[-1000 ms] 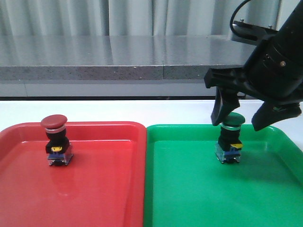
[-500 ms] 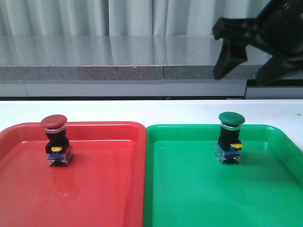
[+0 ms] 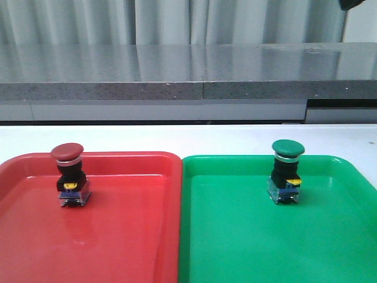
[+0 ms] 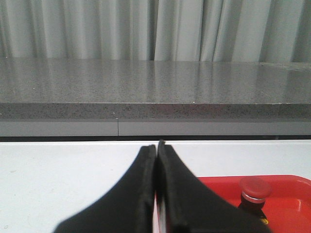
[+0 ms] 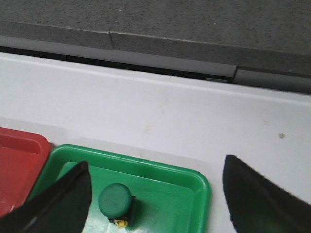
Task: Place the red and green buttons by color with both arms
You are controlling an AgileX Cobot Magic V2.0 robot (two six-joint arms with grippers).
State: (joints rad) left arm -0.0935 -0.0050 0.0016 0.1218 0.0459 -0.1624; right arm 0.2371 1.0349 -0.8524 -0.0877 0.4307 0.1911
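Observation:
The red button [image 3: 70, 175] stands upright on the red tray [image 3: 118, 236], near its far left. The green button [image 3: 287, 173] stands upright on the green tray [image 3: 247, 236], toward its far side. My left gripper [image 4: 156, 149] is shut and empty, hanging above the white table beside the red tray [image 4: 218, 187]; the red button [image 4: 255, 190] shows past its fingers. My right gripper [image 5: 156, 160] is open and empty, high above the green tray [image 5: 194, 175], with the green button [image 5: 115, 201] below, near one finger. Only a black scrap of the right arm [image 3: 356, 3] shows in the front view.
The two trays lie side by side on the white table [image 3: 188, 138]. A grey stone ledge [image 3: 177, 76] runs along the back, with curtains behind it. A corner of the red tray [image 5: 19, 165] shows in the right wrist view.
My right gripper, open around the green button a moment ago, has risen up and away, almost out of the front view. The green button stays standing on the green tray.

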